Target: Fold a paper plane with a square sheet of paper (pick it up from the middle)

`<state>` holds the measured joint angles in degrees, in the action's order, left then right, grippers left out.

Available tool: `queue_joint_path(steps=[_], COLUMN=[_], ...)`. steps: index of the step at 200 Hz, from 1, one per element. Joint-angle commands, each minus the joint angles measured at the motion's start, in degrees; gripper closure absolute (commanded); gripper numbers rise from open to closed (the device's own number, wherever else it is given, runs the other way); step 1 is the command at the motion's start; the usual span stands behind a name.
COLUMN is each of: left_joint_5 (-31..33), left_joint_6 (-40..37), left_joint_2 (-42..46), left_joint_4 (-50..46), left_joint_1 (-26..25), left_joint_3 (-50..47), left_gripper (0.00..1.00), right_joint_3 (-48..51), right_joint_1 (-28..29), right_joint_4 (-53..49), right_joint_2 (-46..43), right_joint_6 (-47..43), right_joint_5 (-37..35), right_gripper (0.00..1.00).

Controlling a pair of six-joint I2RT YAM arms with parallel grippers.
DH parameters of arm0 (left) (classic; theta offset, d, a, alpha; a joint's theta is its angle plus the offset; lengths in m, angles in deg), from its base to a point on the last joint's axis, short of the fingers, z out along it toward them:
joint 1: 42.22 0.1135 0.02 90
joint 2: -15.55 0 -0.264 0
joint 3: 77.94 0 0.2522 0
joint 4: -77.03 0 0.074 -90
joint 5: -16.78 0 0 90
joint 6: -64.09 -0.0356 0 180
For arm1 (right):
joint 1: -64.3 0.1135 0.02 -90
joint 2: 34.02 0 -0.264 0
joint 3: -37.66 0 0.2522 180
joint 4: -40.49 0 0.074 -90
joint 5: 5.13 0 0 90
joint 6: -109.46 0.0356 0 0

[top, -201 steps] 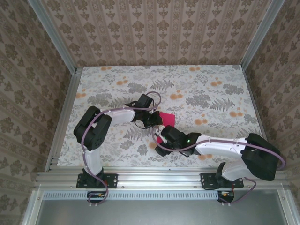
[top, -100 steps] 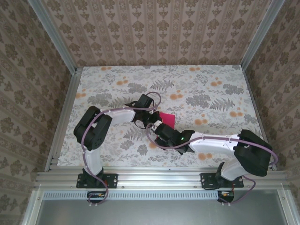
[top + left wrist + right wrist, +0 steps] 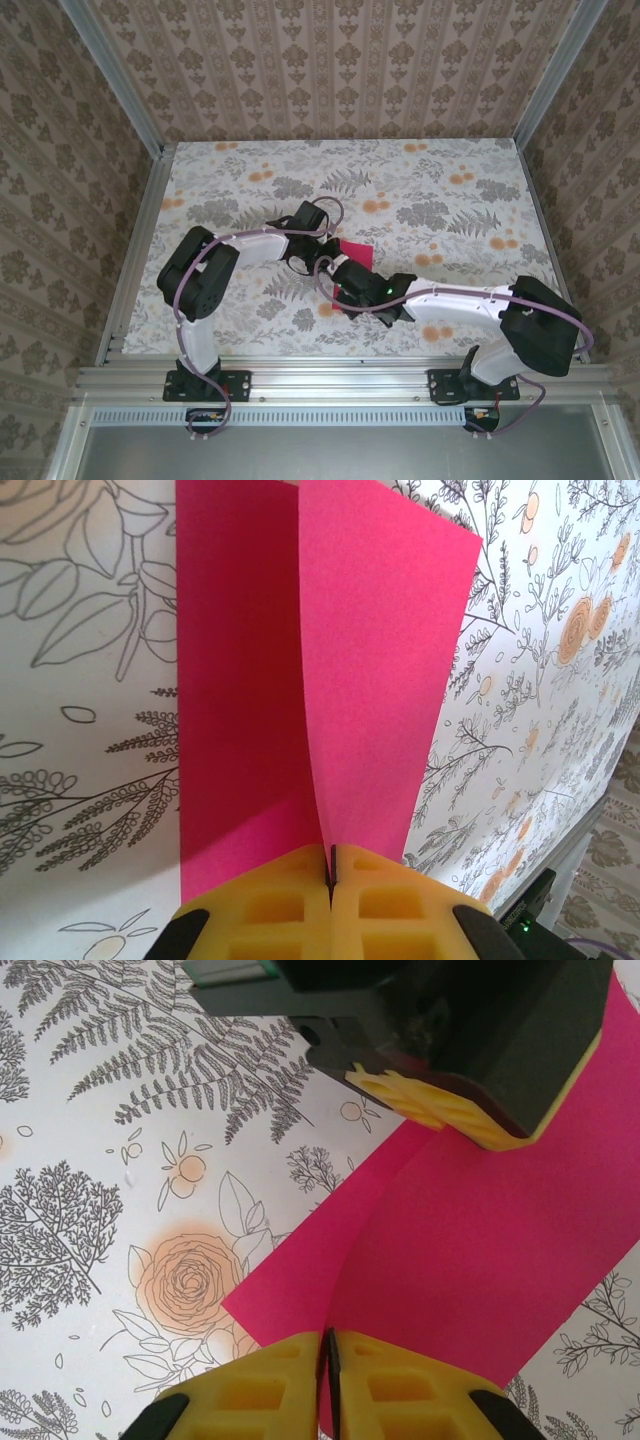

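Observation:
The square sheet of paper (image 3: 357,252) is magenta-pink and lies mid-table between both arms, creased lengthwise. In the left wrist view one half (image 3: 240,700) lies flat while the other half (image 3: 385,650) stands up from the crease. My left gripper (image 3: 330,865) is shut on the sheet at the crease. My right gripper (image 3: 328,1352) is closing on the sheet's opposite end, about to pinch the raised fold (image 3: 470,1230). The left gripper's yellow fingers (image 3: 440,1110) face it across the sheet. From above, the left gripper (image 3: 325,262) and right gripper (image 3: 342,285) nearly touch. The paper plane is not yet folded.
The table (image 3: 450,190) has a grey floral cloth with orange flower prints (image 3: 190,1280). Aluminium rails (image 3: 135,260) and patterned walls close in the left, right and far sides. Open cloth lies beyond the sheet and to both sides.
My right gripper has moved a short way to the sheet's near end and almost closed on it. The left gripper has stayed shut on the sheet.

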<state>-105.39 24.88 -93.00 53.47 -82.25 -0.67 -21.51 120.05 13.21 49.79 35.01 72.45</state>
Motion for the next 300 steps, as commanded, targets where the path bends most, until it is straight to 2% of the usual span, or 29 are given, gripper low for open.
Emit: queue_joint_path(steps=[1, 16, 34, 61, 79, 92, 116, 140, 163, 222, 274, 300], left_joint_5=[-0.5, -0.4, -0.5, -0.5, -0.6, -0.7, -0.7, -0.8, -0.9, -1.0, -0.9, -0.7], left_joint_6=[-1.0, -1.0, -1.0, -1.1, -1.0, -1.1, -1.3, -1.3, -1.5, -1.7, -1.7, -2.0], left_joint_2=[1.2, 1.2, 1.2, 1.1, 1.1, 1.0, 0.9, 0.7, 0.6, 0.1, 0.0, 0.0], left_joint_4=[-1.3, -1.4, -1.6, -1.7, -1.7, -1.9, -2.1, -2.2, -2.4, -2.7, -2.7, -3.3], left_joint_1=[-0.1, -0.1, -0.1, -0.2, -0.2, -0.3, -0.4, -0.3, -0.5, -0.5, -0.6, -0.6], left_joint_3=[1.4, 1.6, 1.7, 1.9, 2.1, 2.3, 2.5, 2.9, 3.1, 3.3, 3.2, 3.2], left_gripper=[1.00, 1.00, 1.00, 1.00, 1.00, 1.00, 1.00, 1.00, 1.00, 1.00, 1.00, 1.00], right_joint_3=[-1.8, -2.1, -2.8, -4.0, -5.1, -6.2, -8.5, -9.9, -11.2, -13.4, -13.0, -12.8], right_joint_1=[-1.4, -2.2, -2.7, -2.7, -2.7, -2.7, -2.5, -2.0, -1.2, 0.4, 0.6, 0.5], right_joint_4=[-2.0, -2.5, -3.6, -5.1, -6.5, -7.9, -10.4, -12.7, -14.9, -18.7, -18.3, -17.7], right_joint_2=[-1.7, -1.7, -1.6, -0.8, 0.3, 1.3, 2.7, 3.9, 5.0, 7.3, 6.1, 5.5], right_joint_6=[2.1, 2.5, 2.8, 2.9, 2.8, 2.7, 2.3, 2.2, 2.0, 2.2, 2.4, 2.7], right_joint_5=[4.1, 6.4, 7.5, 6.7, 5.4, 4.5, 5.7, 5.2, 3.9, -1.2, -4.1, -3.8], right_gripper=[0.86, 0.86, 0.80, 0.67, 0.65, 0.54, 0.44, 0.37, 0.35, 0.40, 0.73, 0.84])
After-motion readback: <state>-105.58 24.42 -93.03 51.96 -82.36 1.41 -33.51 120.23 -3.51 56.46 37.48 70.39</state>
